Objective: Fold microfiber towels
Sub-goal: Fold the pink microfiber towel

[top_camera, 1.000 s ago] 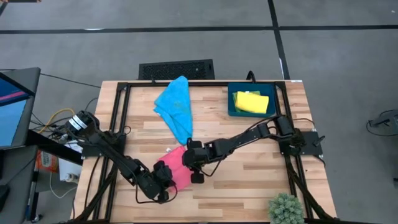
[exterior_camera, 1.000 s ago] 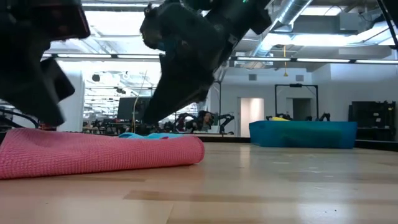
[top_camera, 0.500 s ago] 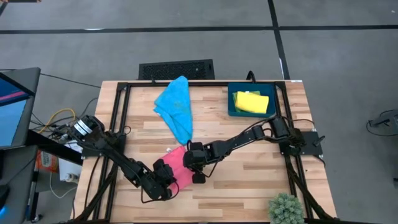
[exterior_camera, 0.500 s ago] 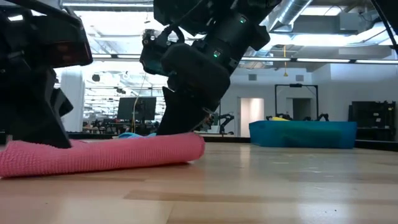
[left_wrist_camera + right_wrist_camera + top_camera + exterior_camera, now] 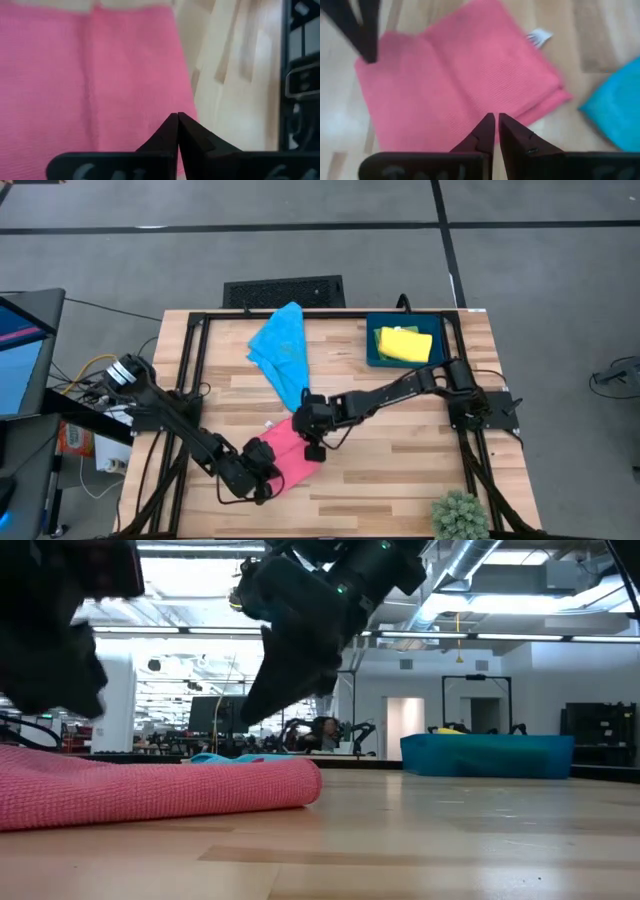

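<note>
Pink towel (image 5: 290,452): soft, limp, light; grasp at a free corner.
Left claw (image 5: 262,477) shut, empty; right claw (image 5: 312,442) nearly shut, empty, both over towel on desk (image 5: 400,470).

A plain pink microfiber towel (image 5: 293,448) with a fine woven texture and a small white tag (image 5: 538,35) lies on the pale, striped butcher-block wooden table (image 5: 400,470). A bright sky-blue cloth (image 5: 282,352) shows too, and a yellow towel (image 5: 404,343) inside a dark blue rectangular tray (image 5: 372,340). Both arms are black.
</note>
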You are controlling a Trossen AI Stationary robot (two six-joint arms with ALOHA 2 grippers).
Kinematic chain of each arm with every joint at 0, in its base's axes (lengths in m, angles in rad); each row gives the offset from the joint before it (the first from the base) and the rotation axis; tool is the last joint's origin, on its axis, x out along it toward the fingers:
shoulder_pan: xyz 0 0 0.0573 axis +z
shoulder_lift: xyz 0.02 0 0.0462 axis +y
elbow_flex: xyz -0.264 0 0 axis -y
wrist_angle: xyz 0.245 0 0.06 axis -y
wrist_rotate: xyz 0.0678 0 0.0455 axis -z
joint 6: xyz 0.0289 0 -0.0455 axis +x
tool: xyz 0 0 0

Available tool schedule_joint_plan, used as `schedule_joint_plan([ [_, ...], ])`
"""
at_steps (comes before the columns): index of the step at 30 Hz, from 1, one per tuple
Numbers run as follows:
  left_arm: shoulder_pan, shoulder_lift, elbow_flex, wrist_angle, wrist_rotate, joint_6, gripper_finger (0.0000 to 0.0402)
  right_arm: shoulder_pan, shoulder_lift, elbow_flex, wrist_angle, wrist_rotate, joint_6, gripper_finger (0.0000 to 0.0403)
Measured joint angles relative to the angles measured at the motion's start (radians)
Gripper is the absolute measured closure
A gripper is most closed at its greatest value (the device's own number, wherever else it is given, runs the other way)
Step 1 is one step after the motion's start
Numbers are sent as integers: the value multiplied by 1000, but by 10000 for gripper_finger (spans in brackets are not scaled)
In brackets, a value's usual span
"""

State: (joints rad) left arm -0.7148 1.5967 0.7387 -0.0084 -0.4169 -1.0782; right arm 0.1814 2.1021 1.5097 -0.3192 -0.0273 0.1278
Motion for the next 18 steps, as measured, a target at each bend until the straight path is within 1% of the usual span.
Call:
schedule_joint_plan([
  [2,3,-49,0,-40,-26,-14,401,-20,-13,0,-1,-1,52,353],
  [5,4,-143,0,-182,-76,-126,401,-57,-14,0,-1,-11,153,342],
  [7,1,-206,0,-315,-111,-223,398,-84,-14,0,-1,-57,173,325],
  [9,-14,-262,0,-449,-164,-325,386,-107,-14,0,7,-82,190,301],
  [11,-28,-297,0,-564,-206,-424,365,-122,-14,0,5,-92,195,269],
  [14,-33,-296,-2,-704,-187,-549,324,-133,-14,0,12,-85,199,216],
  [16,-38,-276,-18,-706,-184,-612,293,-133,-14,0,17,-55,206,184],
  [18,-38,-251,-49,-638,-187,-642,262,-132,-14,0,22,-31,207,161],
])
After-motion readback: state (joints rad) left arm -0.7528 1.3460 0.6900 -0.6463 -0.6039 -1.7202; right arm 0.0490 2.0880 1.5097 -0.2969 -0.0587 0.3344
